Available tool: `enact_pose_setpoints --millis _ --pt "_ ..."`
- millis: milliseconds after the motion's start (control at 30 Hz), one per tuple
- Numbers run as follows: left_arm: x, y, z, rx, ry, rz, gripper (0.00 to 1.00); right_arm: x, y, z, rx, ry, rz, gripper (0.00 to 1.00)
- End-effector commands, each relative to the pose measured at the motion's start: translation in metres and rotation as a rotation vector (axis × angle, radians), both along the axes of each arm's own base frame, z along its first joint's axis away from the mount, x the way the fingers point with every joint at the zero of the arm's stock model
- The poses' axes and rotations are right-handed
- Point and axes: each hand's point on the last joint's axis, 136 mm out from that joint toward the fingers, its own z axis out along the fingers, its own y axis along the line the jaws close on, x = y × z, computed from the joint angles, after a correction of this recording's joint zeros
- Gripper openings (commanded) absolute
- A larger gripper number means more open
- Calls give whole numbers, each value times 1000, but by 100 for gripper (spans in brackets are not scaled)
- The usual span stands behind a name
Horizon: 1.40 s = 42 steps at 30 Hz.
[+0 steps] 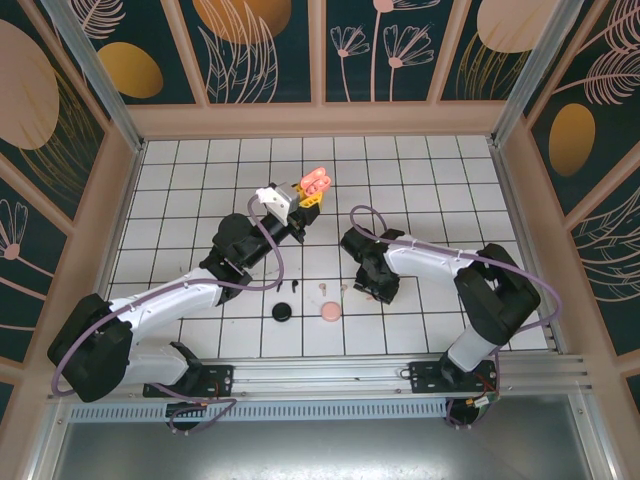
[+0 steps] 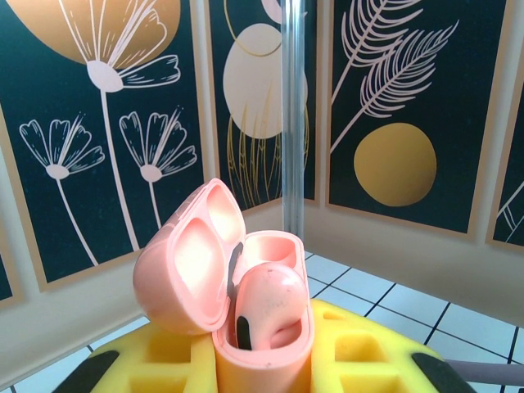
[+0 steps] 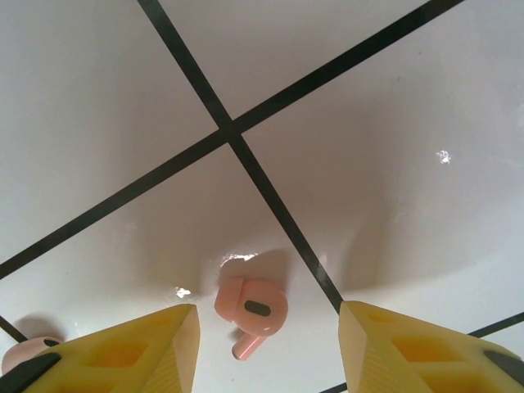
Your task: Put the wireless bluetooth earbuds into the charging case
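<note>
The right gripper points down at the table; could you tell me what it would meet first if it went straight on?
Most likely the pink earbud lying on the tiled table, roughly centred between the right gripper's open jaws, though depth is hard to judge.

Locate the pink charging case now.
Top view: the charging case is clamped in the left gripper over the far-middle tiles; left wrist view shows it open, one earbud inside.

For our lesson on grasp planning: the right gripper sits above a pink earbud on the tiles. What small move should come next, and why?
Probably lower the right gripper and close on the pink earbud: its open fingers flank it above the tile, while the left gripper holds the case open, one pocket seemingly free.
</note>
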Motion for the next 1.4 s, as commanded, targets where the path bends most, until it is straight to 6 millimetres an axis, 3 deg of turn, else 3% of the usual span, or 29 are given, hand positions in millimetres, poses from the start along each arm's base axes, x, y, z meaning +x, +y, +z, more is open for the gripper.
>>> enact_pose_setpoints --millis 0,1367 --pt "-9 0 11 -20 -37 -24 0 10 -1 1 -14 -25 -24 48" --pt "-7 -3 11 -24 -25 -33 0 2 -5 -16 1 1 -10 27"
